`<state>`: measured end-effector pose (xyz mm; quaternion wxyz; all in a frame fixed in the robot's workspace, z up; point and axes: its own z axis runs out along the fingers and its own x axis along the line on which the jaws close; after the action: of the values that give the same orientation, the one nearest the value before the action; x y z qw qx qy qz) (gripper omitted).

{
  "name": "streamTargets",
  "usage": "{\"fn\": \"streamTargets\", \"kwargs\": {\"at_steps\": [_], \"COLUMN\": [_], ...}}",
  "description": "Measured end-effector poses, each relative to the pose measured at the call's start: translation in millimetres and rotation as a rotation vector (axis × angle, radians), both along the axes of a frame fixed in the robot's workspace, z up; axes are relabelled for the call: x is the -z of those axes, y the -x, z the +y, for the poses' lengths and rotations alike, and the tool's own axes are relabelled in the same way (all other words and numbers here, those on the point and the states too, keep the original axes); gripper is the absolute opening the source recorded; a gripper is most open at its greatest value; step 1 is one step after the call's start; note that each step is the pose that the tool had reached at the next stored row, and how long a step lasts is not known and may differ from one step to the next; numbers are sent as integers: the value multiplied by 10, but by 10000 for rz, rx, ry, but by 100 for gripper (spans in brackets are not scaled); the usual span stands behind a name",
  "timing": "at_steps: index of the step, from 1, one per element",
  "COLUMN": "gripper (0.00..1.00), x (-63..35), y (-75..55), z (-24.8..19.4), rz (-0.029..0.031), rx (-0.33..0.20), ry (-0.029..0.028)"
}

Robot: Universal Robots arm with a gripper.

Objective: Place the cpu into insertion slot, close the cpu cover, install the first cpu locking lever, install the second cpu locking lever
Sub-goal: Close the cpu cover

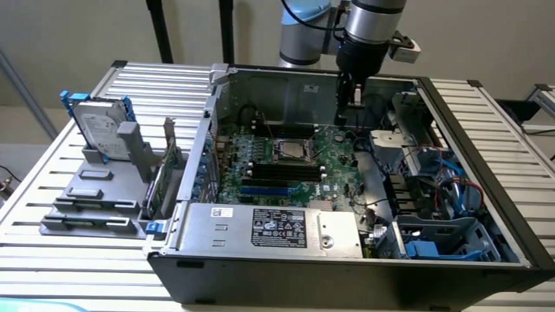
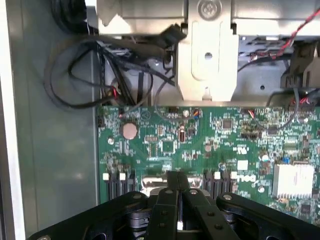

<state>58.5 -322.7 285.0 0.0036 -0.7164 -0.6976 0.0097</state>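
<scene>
Gripper is closed, jaws pressed together, and I can make out nothing held between them. It hangs fingers-down inside the open computer case, above the green board. It sits off to the exterior view's right of the insertion slot and a little farther back, toward the case's rear wall.

So from the gripper the slot lies toward the exterior view's left and slightly nearer the camera, near but apart. The cpu looks to me already seated in the slot, silvery face up. Being square, it gives me no long axis to line up on. Whether the cpu cover is down over it I cannot tell.

For room, the black memory sticks lie just on the camera side of the slot, their length running across the exterior view. Cables crowd the space well to the exterior view's right of the slot. Directly above the slot I judge the way open.

In the wrist view the shut fingertips hover over the board.
</scene>
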Motion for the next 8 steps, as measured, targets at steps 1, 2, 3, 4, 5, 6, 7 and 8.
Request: {"fn": "streamTargets", "kwargs": {"at_steps": [1, 2, 3, 4, 5, 6, 7, 8], "gripper": [11, 11, 11, 11, 11, 11, 11, 11], "x": [13, 31, 49, 67, 85, 102, 121, 139], "y": [-41, -68, -83, -89, -90, -90, -91, -91], "z": [1, 2, 2, 2, 2, 1, 2, 2], "rz": [0, 0, 0, 0, 0, 0, 0, 0], "rx": [-1, -5, -10, -19, -30, -42, -60, -78], "ry": [0, 0, 1, 2, 2, 2, 0, 1]}}
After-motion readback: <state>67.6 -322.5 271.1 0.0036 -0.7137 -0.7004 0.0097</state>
